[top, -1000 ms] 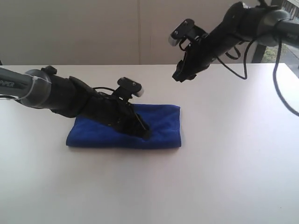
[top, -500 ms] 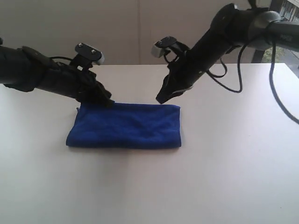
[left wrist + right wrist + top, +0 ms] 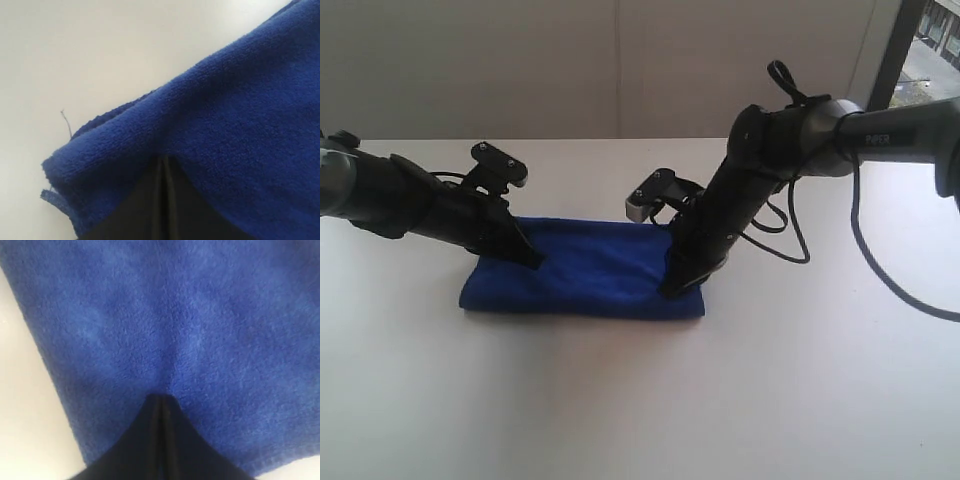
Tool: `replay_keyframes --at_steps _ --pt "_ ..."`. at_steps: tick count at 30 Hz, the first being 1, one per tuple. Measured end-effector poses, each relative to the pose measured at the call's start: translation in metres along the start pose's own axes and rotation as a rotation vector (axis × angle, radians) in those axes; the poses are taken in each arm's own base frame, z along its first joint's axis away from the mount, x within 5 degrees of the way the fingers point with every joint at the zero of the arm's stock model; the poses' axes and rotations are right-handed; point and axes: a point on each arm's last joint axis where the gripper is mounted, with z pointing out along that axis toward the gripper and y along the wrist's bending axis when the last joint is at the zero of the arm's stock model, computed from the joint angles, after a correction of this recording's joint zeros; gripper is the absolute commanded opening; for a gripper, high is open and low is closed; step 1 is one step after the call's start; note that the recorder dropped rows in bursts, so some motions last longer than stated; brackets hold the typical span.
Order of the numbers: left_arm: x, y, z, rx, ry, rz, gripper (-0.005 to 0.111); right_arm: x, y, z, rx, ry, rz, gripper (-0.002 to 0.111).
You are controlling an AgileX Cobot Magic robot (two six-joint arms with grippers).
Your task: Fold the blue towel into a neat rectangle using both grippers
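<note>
Both shut: left end effector (image 3: 532, 260), right end effector (image 3: 670, 290), tips on the blue towel (image 3: 590, 282). We judge it limp and light; pinch corners.

The royal-blue rectangular microfibre towel (image 3: 590, 272) was soft cloth with a short, fuzzy, matt pile. Close up, its nap looked pebbly and a loose thread stuck out at one frayed edge. My left gripper (image 3: 161, 172) and right gripper (image 3: 160, 410) had smooth black jaw plates, dull rather than shiny. The white tabletop (image 3: 620, 400) was smooth and matt. The grey tube of my right arm (image 3: 910, 125) looked smooth and faintly glossy.
</note>
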Motion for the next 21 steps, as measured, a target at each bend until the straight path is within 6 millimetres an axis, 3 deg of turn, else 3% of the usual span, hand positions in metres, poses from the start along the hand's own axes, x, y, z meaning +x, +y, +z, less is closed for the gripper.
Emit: replay_keyframes --at_steps 10,21 --pt "-0.001 -0.004 0.000 0.051 0.002 0.005 0.000 0.006 -0.001 0.000 0.043 0.066 0.041 0.000" --pt "-0.009 -0.029 0.002 0.106 -0.003 0.034 0.000 0.018 -0.007 -0.005 0.012 0.119 0.082 0.000"
